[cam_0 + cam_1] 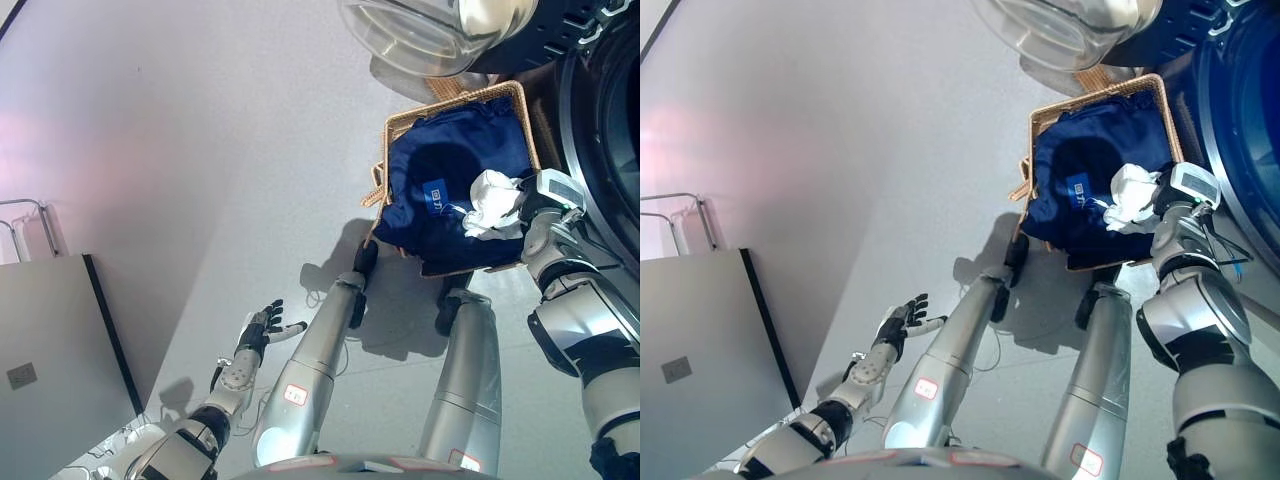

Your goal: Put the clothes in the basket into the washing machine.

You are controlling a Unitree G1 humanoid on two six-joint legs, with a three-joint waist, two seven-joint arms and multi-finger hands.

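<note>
A wicker basket (400, 125) stands on the grey floor by the washing machine (605, 120) at the right edge. Dark blue clothes (450, 170) fill the basket. A bunched white cloth (490, 200) lies on them at the basket's right side. My right hand (528, 208) is at this white cloth, its fingers hidden in the folds. My left hand (262, 328) is open with fingers spread, held over the floor at the lower left, far from the basket.
The washer's round glass door (420, 35) hangs open at the top, just beyond the basket. A grey cabinet (60, 350) stands at the lower left, with a metal rack (30, 225) behind it.
</note>
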